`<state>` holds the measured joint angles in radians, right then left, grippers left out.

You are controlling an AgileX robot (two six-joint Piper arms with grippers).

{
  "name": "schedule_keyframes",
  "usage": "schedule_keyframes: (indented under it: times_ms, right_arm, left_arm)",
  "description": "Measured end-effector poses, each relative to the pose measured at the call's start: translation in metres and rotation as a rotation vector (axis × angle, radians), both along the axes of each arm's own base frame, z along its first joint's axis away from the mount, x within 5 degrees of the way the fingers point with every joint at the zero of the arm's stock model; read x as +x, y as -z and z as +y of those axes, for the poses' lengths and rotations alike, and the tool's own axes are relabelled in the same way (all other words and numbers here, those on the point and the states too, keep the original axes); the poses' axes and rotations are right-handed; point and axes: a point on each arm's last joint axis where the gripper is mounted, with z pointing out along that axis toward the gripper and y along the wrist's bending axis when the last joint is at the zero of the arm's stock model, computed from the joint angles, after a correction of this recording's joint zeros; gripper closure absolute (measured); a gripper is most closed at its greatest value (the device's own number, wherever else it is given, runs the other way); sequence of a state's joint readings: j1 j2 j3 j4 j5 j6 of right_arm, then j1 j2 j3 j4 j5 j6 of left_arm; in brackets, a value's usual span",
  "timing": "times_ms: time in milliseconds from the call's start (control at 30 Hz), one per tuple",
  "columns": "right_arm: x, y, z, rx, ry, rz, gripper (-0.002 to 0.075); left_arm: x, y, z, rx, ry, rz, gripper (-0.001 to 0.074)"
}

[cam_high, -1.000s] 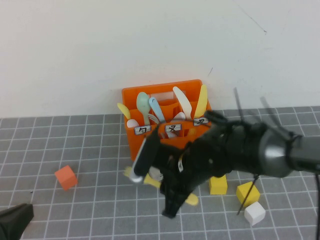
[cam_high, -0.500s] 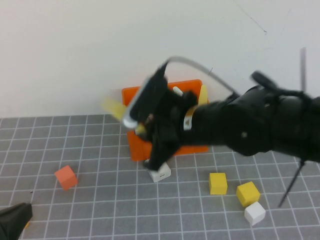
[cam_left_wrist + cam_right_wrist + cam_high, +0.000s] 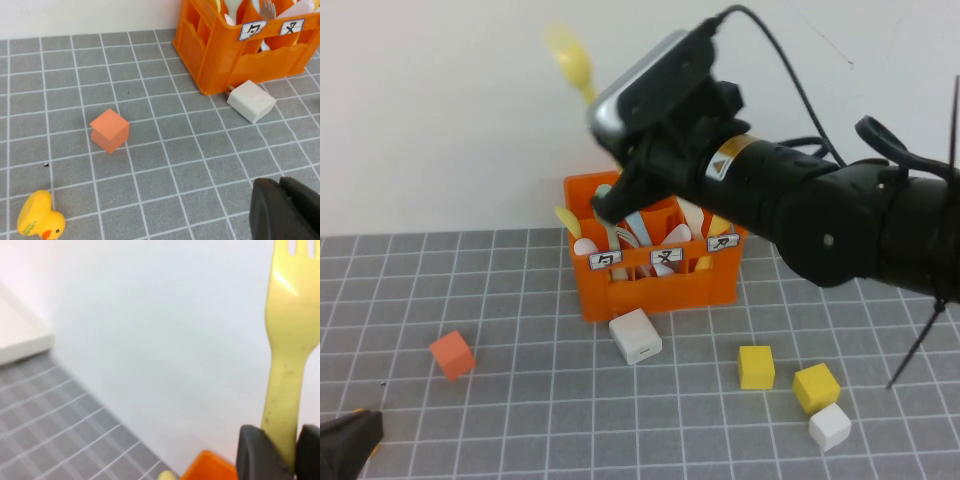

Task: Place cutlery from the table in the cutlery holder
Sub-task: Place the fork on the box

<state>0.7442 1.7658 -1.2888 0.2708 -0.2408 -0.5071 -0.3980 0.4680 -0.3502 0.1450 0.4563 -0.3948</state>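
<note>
My right gripper (image 3: pixel 606 206) is shut on the handle of the pale yellow fork (image 3: pixel 567 52) and holds it upright above the left part of the orange cutlery holder (image 3: pixel 665 285). In the right wrist view the fork (image 3: pixel 285 340) rises from between the fingers of the right gripper (image 3: pixel 281 437), tines up, against the white wall. A light blue utensil (image 3: pixel 638 226) stands in the holder among other pieces. My left gripper (image 3: pixel 285 202) is shut and empty, low over the table at the front left (image 3: pixel 345 445). The holder also shows in the left wrist view (image 3: pixel 225 55).
A white block (image 3: pixel 636 337) lies just in front of the holder. An orange cube (image 3: pixel 452 354) sits at the left. Two yellow cubes (image 3: pixel 756 366) (image 3: pixel 816 386) and a white cube (image 3: pixel 830 427) sit at the right. A yellow rubber duck (image 3: pixel 37 222) lies near the left gripper.
My right gripper has lifted the yellow fork from the table in front of the holder and raised it above the holder. The left arm has not moved.
</note>
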Motion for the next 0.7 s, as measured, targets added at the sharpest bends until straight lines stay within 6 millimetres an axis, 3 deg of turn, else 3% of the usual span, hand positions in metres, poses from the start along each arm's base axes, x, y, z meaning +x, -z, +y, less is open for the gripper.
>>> schedule_keyframes:
  times_ms: [300,700]
  right_arm:
    - [0.027,0.026,-0.006,0.151,0.165,0.022,0.0576]
    - [0.055,0.1,0.002,0.15,0.287,-0.091,0.0576]
  left_arm:
    - [0.0,0.0,0.0,0.002,0.0,0.001,0.0736]
    - [0.0,0.0,0.0,0.002,0.0,0.001,0.0736]
